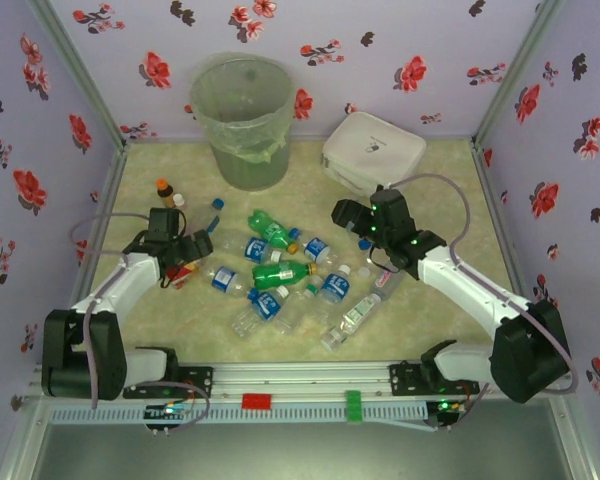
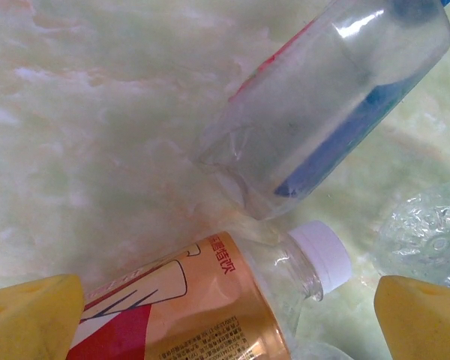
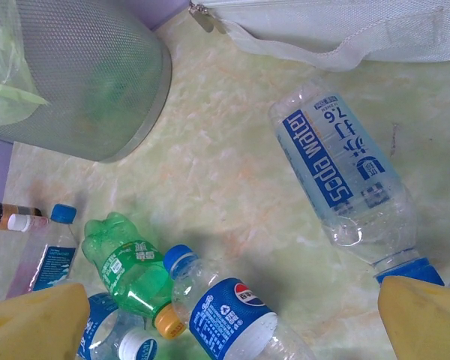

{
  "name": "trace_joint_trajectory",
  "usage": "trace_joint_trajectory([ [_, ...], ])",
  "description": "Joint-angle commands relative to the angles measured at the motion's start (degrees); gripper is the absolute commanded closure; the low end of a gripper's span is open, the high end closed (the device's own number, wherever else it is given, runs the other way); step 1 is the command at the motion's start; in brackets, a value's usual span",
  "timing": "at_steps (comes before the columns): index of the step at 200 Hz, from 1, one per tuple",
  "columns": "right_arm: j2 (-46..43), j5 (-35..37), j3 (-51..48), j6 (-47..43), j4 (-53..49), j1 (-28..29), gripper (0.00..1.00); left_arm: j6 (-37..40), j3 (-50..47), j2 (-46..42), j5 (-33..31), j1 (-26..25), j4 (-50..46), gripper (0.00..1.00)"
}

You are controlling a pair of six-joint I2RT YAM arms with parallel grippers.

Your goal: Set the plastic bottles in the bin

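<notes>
The left gripper (image 2: 225, 322) is spread wide and grips nothing, with its yellow fingers (image 2: 30, 319) far apart. Between them an orange bottle (image 2: 210, 300) lies on its side. Its long axis runs across the gap from finger to finger, and its white cap points toward the right finger and slightly forward. Ahead of the fingers a clear bottle (image 2: 322, 105) with a blue label lies slanted, base toward the gripper and neck running forward to the right. A crumpled bottle (image 2: 427, 240) lies just ahead of the right finger.

The right gripper (image 3: 229, 322) is also spread and empty. Between its fingers lies a Pepsi bottle (image 3: 225, 311), its axis slanted and its blue cap pointing forward and left. Just left of it a green bottle (image 3: 127, 266) lies the opposite way, yellow cap toward the gripper and base forward-left. Ahead and to the right a soda bottle (image 3: 345, 172) lies slanted, with its blue cap just beside the right finger and its base pointing forward-left. The bin (image 3: 82, 75) stands upright well ahead on the left, and a white box (image 3: 322, 30) lies ahead on the right.

From above, the bottles (image 1: 280, 272) lie in a loose heap on the table (image 1: 450, 200) between the two grippers. All of them lie flat, their axes pointing many ways. The bin stands well beyond both grippers.
</notes>
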Motion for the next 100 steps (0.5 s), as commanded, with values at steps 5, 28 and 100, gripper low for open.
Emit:
trace_joint_trajectory([
  [5,-1.6,2.7,-0.9,0.3,-0.4,0.4,0.0,-2.2,0.7,-0.4,2.1,0.2,-3.5,0.0],
  [28,-1.2,2.7,-0.7,0.2,-0.5,0.4,0.0,-3.7,0.1,-1.9,2.9,-0.8,-6.0,0.0],
  [100,1.0,1.7,0.3,0.3,0.1,0.4,0.0,-6.2,-3.8,-2.8,-1.9,-3.6,-8.1,0.0],
])
